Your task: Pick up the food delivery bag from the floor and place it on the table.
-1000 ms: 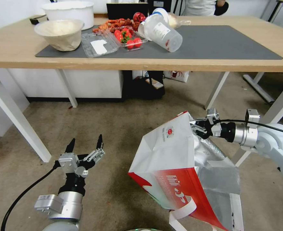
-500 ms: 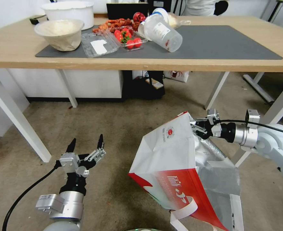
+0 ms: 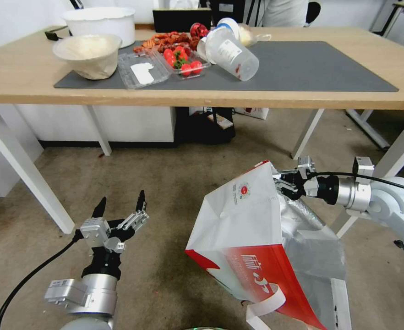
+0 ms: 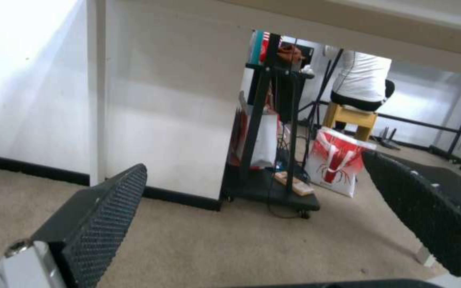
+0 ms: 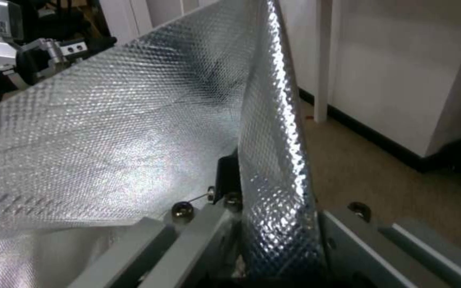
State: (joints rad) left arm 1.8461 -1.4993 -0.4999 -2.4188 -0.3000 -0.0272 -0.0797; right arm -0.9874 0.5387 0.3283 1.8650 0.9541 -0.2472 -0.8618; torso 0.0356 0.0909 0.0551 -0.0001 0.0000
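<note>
The food delivery bag is white with a red lower band and a silver foil lining. It hangs tilted over the floor, right of centre in the head view. My right gripper is shut on the bag's top rim, and the foil edge runs between its jaws. A white strap handle dangles below. My left gripper is open, low at the left and apart from the bag. Its black pads hold nothing. The table with its dark grey mat stands ahead.
On the mat's left half lie a tipped clear jug, a tray of small tomatoes, an empty clear tray and two bowls. White table legs flank the floor space. A black cart stands under the table.
The whole head view has shifted a little, so the camera moved. The bag, held in my right gripper, sits slightly lower in the picture. The left gripper stays open in place.
</note>
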